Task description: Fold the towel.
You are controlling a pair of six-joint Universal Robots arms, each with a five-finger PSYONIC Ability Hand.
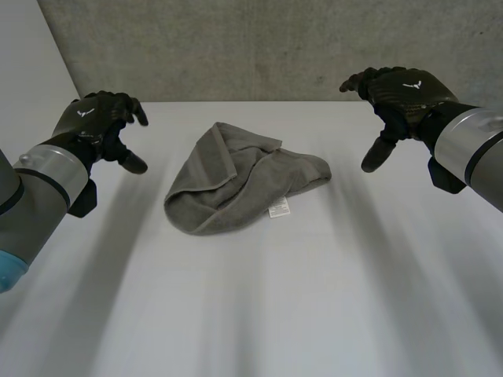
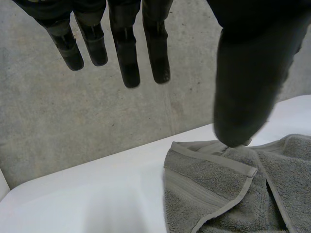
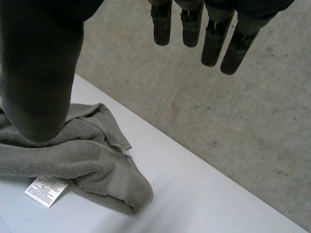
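Towel [image 1: 244,179] on white table [image 1: 314,298], concrete wall [image 1: 275,47]

towel [image 1: 236,184]: grey | label [image 1: 279,208]: white | table [image 1: 314,298]: white | wall [image 1: 275,47]: mottled grey

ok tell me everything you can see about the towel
The towel is grey terry cloth with a flat woven band along its hem, lying crumpled and loosely doubled over in a heap on the white table. A small white care label sticks out at its near edge. Only the table touches it; the left hand and right hand hover open at either side.
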